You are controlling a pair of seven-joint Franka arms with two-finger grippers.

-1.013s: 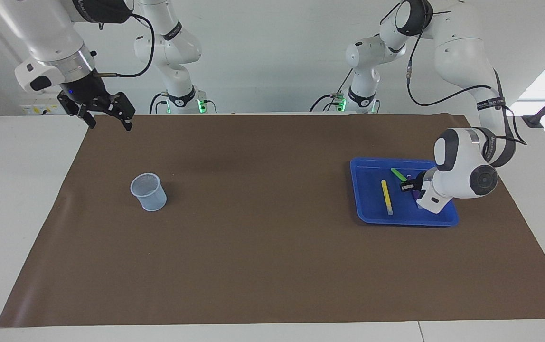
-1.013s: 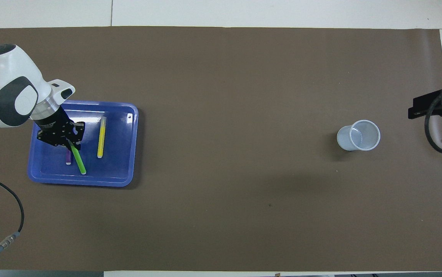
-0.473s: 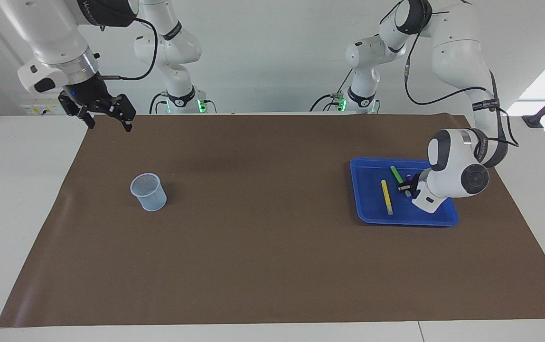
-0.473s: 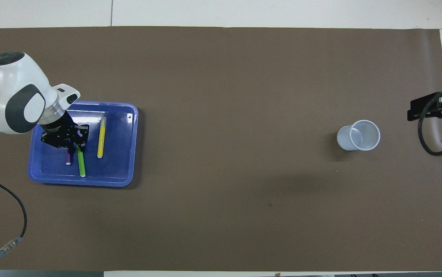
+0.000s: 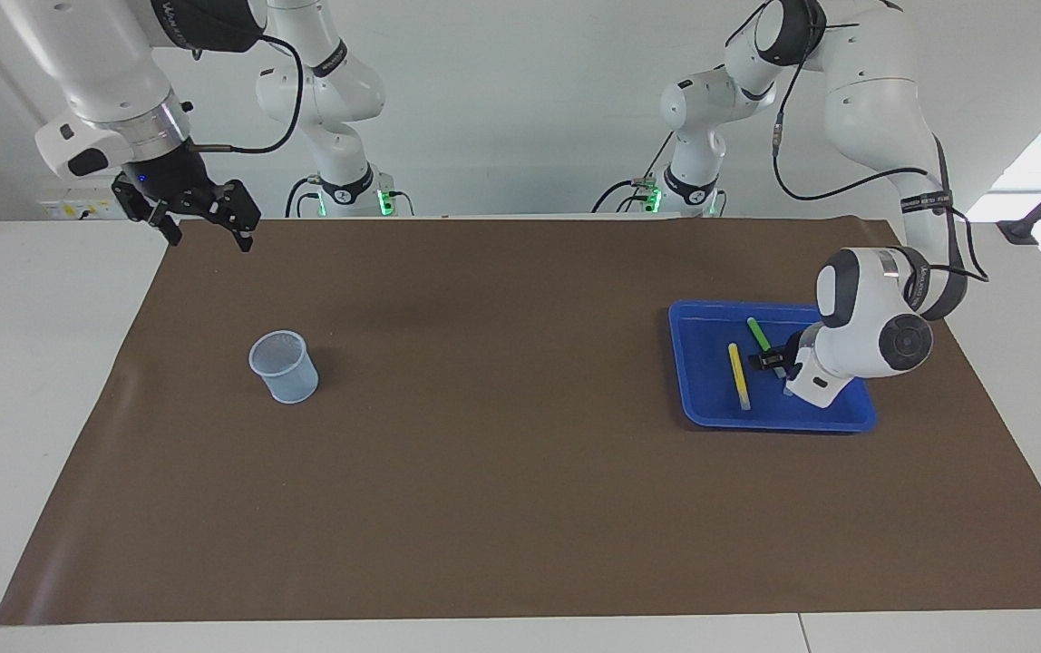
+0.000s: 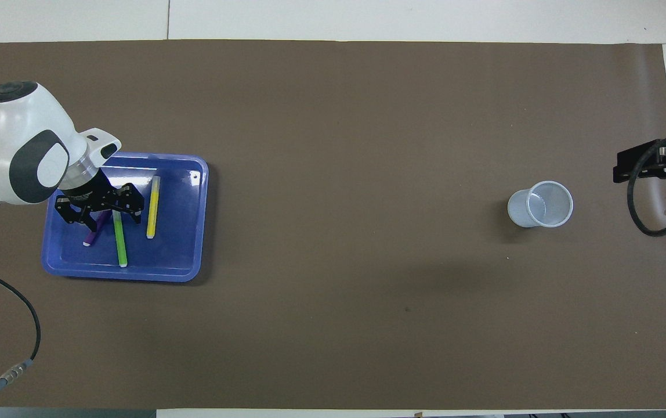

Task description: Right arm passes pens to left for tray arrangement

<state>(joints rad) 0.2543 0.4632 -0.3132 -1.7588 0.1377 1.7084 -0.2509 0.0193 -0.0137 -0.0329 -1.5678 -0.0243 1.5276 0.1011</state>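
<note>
The blue tray (image 6: 179, 255) (image 5: 697, 317) lies at the left arm's end of the table. Three pens rest in it: the yellow pen (image 6: 152, 208) (image 5: 738, 375), the green pen (image 6: 119, 242) (image 5: 758, 333) and the purple pen (image 6: 89, 235). In the facing view the left arm's wrist hides the purple pen. My left gripper (image 6: 102, 217) (image 5: 771, 361) stands open low over the tray, its fingers astride the ends of the green and purple pens, holding nothing. My right gripper (image 5: 212, 238) (image 6: 649, 165) hangs open and empty over the mat's edge at the right arm's end.
A pale blue mesh cup (image 5: 284, 366) (image 6: 540, 204) stands upright on the brown mat (image 5: 502, 435) toward the right arm's end. A black cable (image 6: 25, 313) loops over the mat near the tray on the robots' side.
My left gripper has opened and let go of the green pen, which now lies flat in the tray. The purple pen has swung a little. The right arm has barely moved.
</note>
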